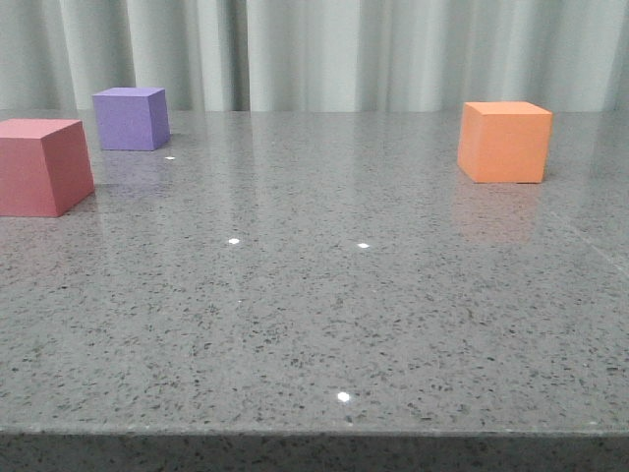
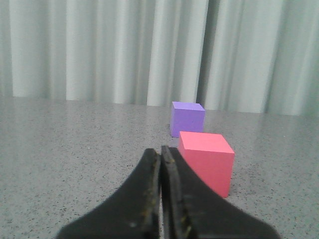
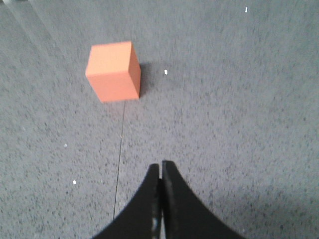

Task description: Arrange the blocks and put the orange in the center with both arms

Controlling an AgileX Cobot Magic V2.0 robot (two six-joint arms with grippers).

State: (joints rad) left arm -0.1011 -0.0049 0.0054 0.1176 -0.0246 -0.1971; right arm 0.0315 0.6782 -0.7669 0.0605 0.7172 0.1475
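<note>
Speckled grey table (image 1: 324, 324), pale curtain (image 1: 314, 49) behind, seemingly a faint seam.

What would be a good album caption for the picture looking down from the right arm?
Right claw shut and empty above the grey table, the orange cube waiting ahead.

Two blocks (image 1: 39, 165) at table (image 1: 314, 334) far left, one behind other; third block (image 1: 503, 142) alone far right, well apart.

Matte orange cube (image 1: 504, 142) sits on a glossy, speckled stone-like table (image 1: 314, 324).
</note>
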